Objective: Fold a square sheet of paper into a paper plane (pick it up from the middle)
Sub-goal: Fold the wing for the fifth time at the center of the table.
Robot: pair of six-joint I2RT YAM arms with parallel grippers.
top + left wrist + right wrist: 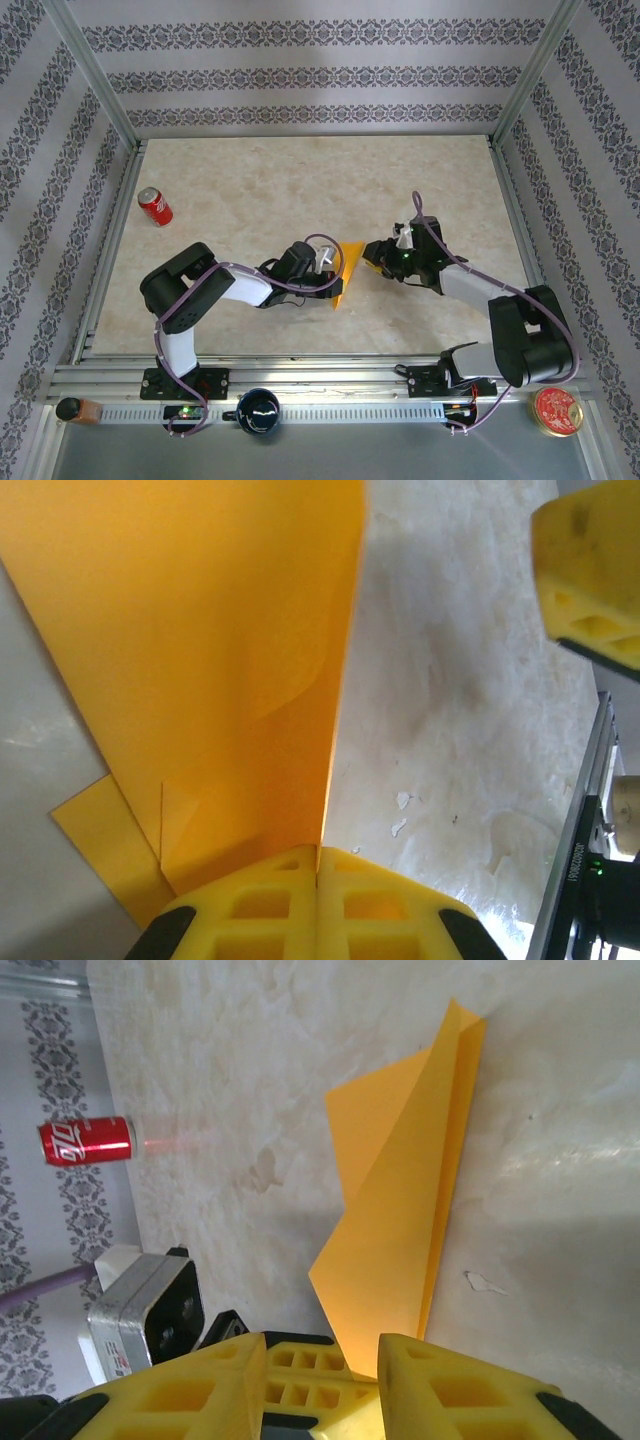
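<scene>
Orange paper plane [345, 272] pinched by L hand [318, 860], R hand [322, 1352] part-open

Top camera: high, facing down over beige marbled table [300, 180]. Wrist cameras: close, low; all share folded orange-yellow paper [347, 268] [220, 680] [410, 1190].

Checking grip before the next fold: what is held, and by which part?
The left gripper is shut on the folded orange paper, pinching its creased edge. The right gripper has open jaws short of the paper, not clamped.
</scene>
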